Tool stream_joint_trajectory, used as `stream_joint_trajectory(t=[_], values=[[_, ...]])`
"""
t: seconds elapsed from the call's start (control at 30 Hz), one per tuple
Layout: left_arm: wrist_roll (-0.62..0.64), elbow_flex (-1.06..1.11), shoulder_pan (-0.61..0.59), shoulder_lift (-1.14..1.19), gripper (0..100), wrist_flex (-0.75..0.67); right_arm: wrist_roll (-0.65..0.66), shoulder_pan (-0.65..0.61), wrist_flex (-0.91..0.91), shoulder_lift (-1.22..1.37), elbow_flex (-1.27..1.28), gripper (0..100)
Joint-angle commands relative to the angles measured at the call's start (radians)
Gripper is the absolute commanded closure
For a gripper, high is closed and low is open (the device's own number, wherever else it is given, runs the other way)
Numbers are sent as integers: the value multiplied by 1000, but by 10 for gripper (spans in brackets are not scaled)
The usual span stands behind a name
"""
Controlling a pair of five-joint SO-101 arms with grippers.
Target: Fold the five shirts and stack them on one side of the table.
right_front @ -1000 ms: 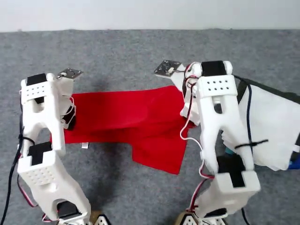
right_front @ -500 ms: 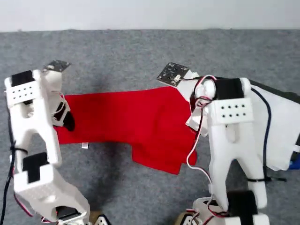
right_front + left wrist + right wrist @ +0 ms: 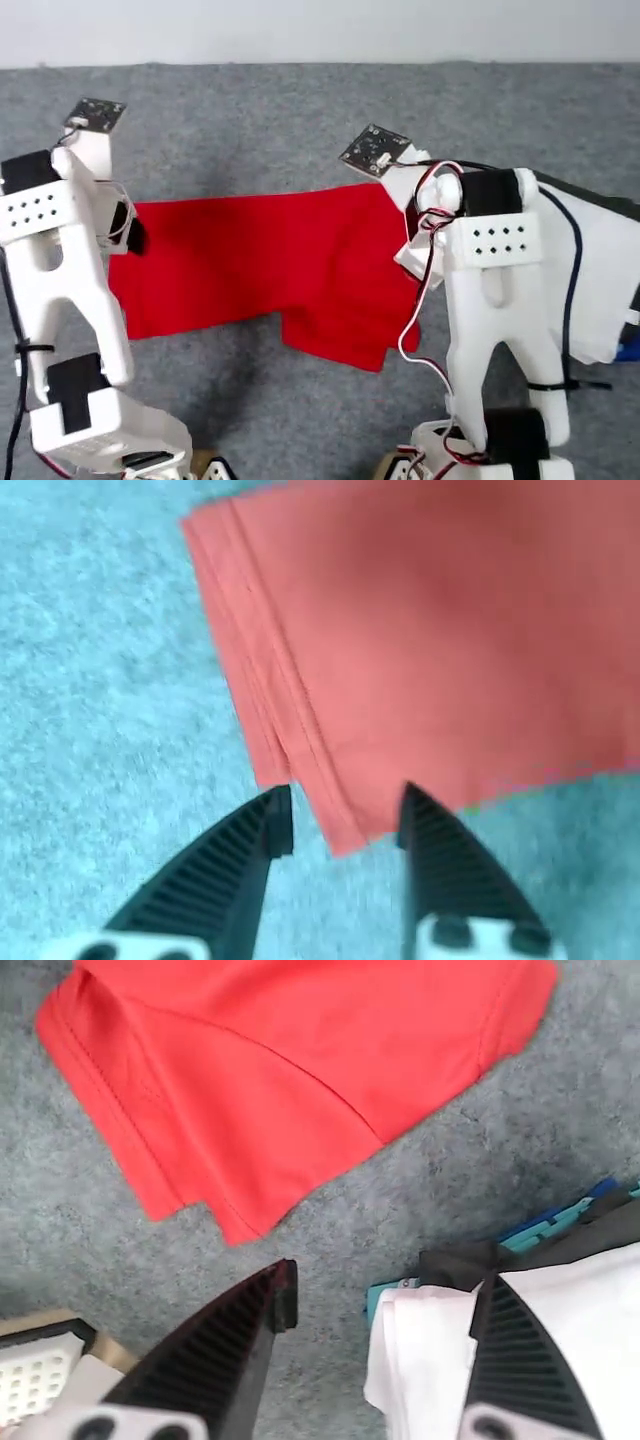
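A red shirt lies partly folded on the grey table, with a sleeve flap sticking out toward the front. My left gripper hangs open just above the shirt's left hemmed corner, touching nothing; from above it sits at the shirt's left edge. My right gripper is open over bare table between the red shirt and a white folded shirt. In the high view it stands at the shirt's right edge.
At the right side lies a stack with a white shirt on top and black and blue cloth peeking out beneath. Grey carpet-like table stretches behind the red shirt to a white wall.
The left arm rose, and the shirt's left part now lies flat and wider. The right arm shifted right early on, then stayed.
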Motion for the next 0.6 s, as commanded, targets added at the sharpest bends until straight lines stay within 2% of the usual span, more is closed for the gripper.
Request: stream_joint_trajectory(t=[0.0,0.1,0.23,0.3,0.43,0.57], values=[[48,-4,6,5,930,-63,-51,2,1,15,-3,718],[72,-7,14,115,973,-104,-83,2,-7,27,-3,718],[114,-38,17,269,972,-97,-115,2,-7,42,-3,718],[133,-74,15,328,938,-54,-120,2,1,51,-3,718],[161,-133,11,420,803,-6,-147,2,2,61,-3,718],[186,-147,8,440,805,-31,-152,2,2,61,-3,718]])
